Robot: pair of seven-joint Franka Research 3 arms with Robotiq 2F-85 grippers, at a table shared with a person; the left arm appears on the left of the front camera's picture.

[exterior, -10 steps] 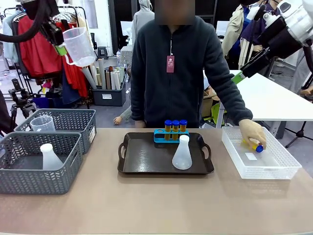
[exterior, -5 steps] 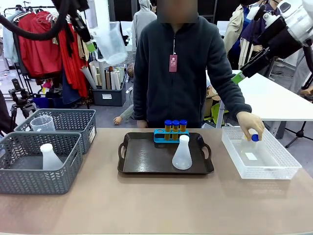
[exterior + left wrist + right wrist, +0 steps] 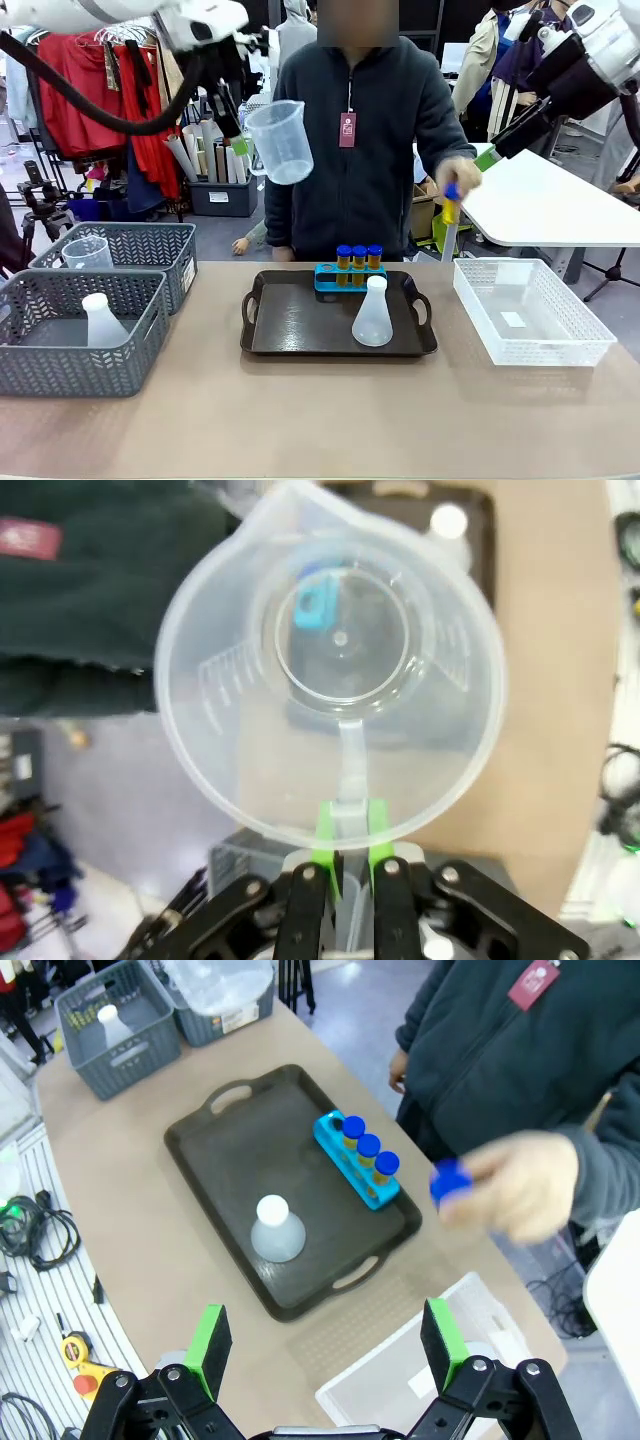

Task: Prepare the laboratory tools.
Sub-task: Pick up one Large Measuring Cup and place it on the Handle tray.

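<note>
Front view: clear plastic measuring beaker with handle and spout (image 3: 278, 141) high above the table, pinched by its handle in the left gripper (image 3: 347, 832), likely for carrying toward the dark rectangular tray (image 3: 290, 335). On that tray: blue four-hole rack (image 3: 349, 277) with three amber blue-capped tubes, one hole free, translucent white conical flask (image 3: 372, 314) just beside. Fourth tube (image 3: 450, 201) in the person's hand (image 3: 456, 178), lifted clear of the white mesh basket (image 3: 534, 311). Right gripper (image 3: 325, 1345) spread wide, empty. Beige tabletop, cluttered workshop behind.
</note>
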